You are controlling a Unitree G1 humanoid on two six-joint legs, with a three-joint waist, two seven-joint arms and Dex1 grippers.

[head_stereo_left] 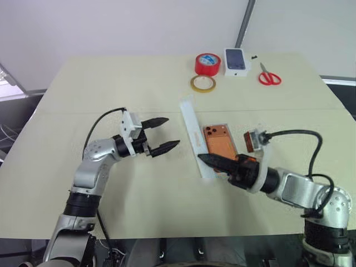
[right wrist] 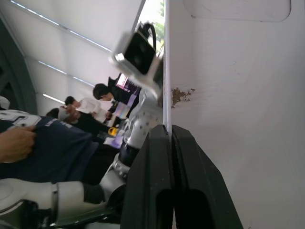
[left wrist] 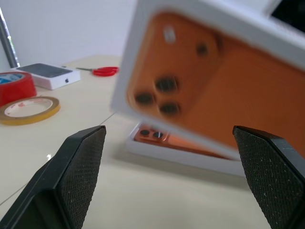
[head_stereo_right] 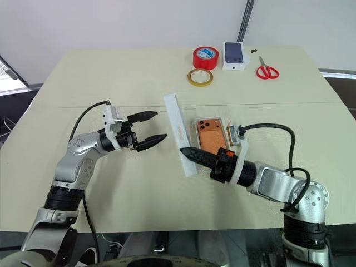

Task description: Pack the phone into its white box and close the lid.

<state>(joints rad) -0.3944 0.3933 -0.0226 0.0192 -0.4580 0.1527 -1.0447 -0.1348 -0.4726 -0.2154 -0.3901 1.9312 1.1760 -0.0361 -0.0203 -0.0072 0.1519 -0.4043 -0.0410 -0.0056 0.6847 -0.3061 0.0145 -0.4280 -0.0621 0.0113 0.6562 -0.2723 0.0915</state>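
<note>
The copper-orange phone lies camera side up in the shallow white box on the table, right of centre. Just left of it the lid is held tilted in the air, clear of the table. My right gripper is shut on the lid's near end, pinching one thin wall. The lid's face toward my left gripper carries an orange phone picture. Its plain white side faces the right wrist. My left gripper hangs open a short way left of the lid, pointing at it and holding nothing.
At the table's far side lie a red tape roll, a yellowish tape roll, a small white box with a dark phone picture and red scissors. The beige table is bare on the left. People show in the right wrist view.
</note>
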